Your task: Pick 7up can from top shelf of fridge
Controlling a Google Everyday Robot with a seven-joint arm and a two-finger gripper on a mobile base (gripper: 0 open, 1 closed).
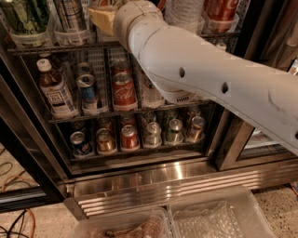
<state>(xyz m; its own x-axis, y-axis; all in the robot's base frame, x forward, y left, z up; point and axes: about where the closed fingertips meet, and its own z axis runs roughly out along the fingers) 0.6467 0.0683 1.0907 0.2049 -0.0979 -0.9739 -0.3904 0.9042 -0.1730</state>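
Note:
My white arm reaches up from the right into the open fridge [153, 179]. My gripper [104, 17], out of sight past the wrist, is at the top shelf [51, 47], in the row of clear holders. A pale can with reddish marks [108, 3] peeks out just above the gripper. It may be the 7up can, but most of it is hidden. A green-and-white can [22, 17] and a silver striped can [70, 16] stand to the gripper's left. A clear bottle [186, 10] and a red cola can [223, 10] stand to its right.
The middle rack holds a bottle [55, 90], a blue can [88, 90] and a red can [125, 90]. The bottom rack holds several short cans [129, 137]. Dark door frames [233, 139] flank the opening. Clear plastic bins [219, 218] sit on the floor in front.

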